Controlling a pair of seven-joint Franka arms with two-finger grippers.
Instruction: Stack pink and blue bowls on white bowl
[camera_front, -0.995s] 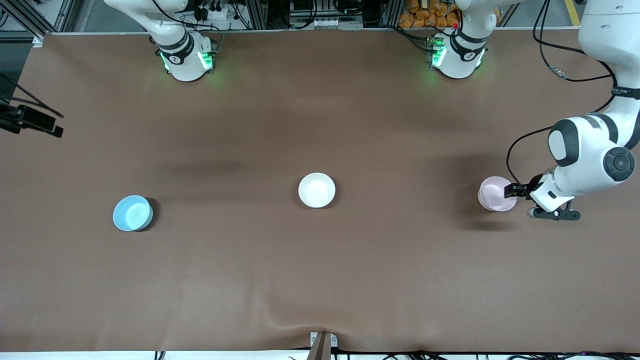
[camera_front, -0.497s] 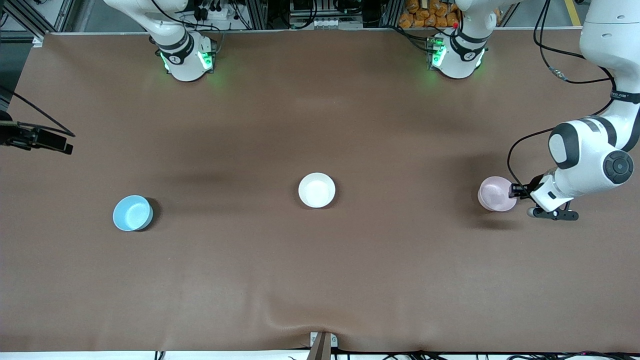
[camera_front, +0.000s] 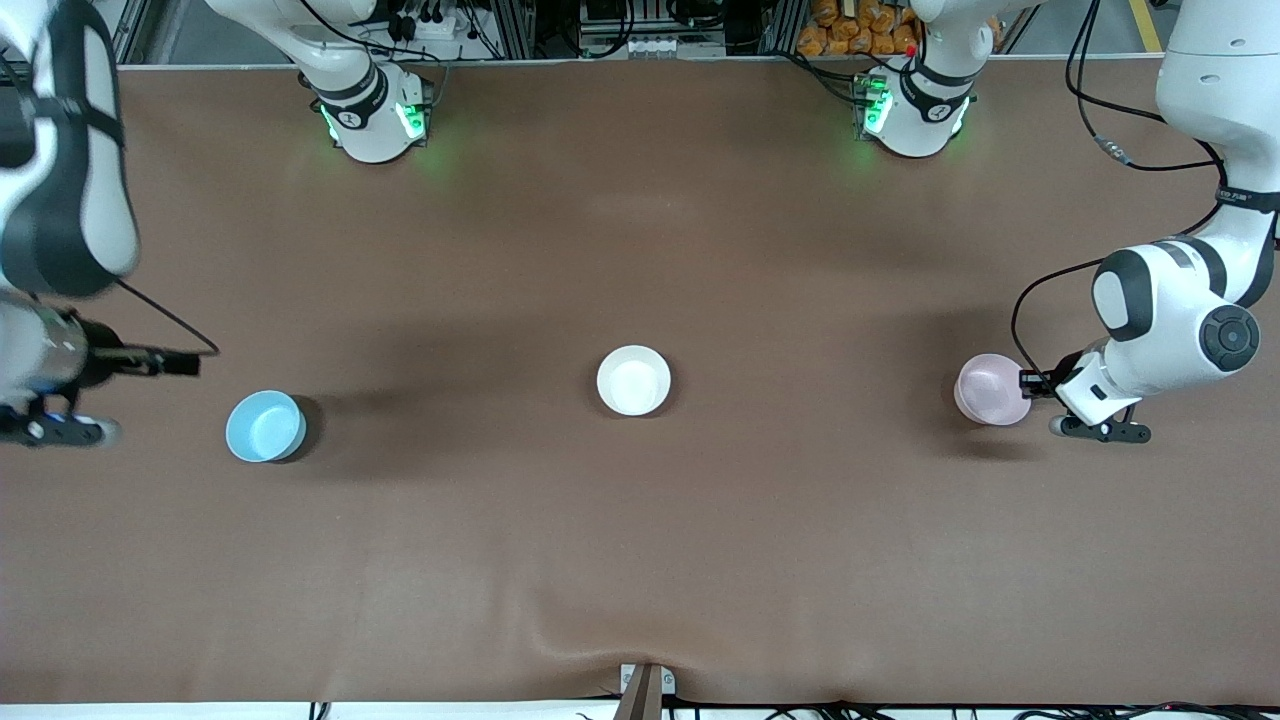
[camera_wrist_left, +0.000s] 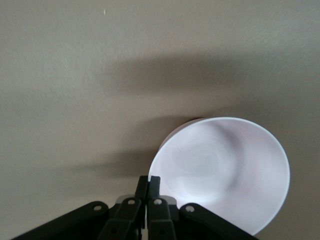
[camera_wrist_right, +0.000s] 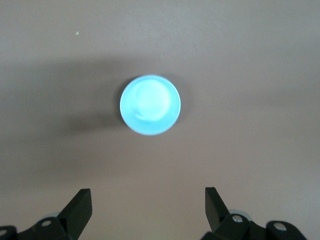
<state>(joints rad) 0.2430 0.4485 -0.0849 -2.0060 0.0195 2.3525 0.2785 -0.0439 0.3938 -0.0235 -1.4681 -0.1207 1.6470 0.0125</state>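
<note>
The pink bowl (camera_front: 988, 389) is at the left arm's end of the table. My left gripper (camera_front: 1030, 381) is shut on its rim, with one finger inside and one outside; the left wrist view shows the gripper (camera_wrist_left: 148, 182) and the pink bowl (camera_wrist_left: 225, 165). I cannot tell if the bowl is off the table. The white bowl (camera_front: 634, 380) sits mid-table. The blue bowl (camera_front: 265, 426) sits toward the right arm's end. My right gripper (camera_front: 188, 362) is open and empty over the table beside the blue bowl. In the right wrist view the gripper (camera_wrist_right: 148, 200) stays apart from the blue bowl (camera_wrist_right: 150, 105).
The brown table cover (camera_front: 640, 560) has a small wrinkle at its near edge (camera_front: 640, 640). The two arm bases (camera_front: 375, 120) (camera_front: 915, 115) stand along the edge farthest from the front camera.
My right arm has swung into view from the right arm's end, toward the blue bowl. My left gripper and the pink bowl have hardly moved.
</note>
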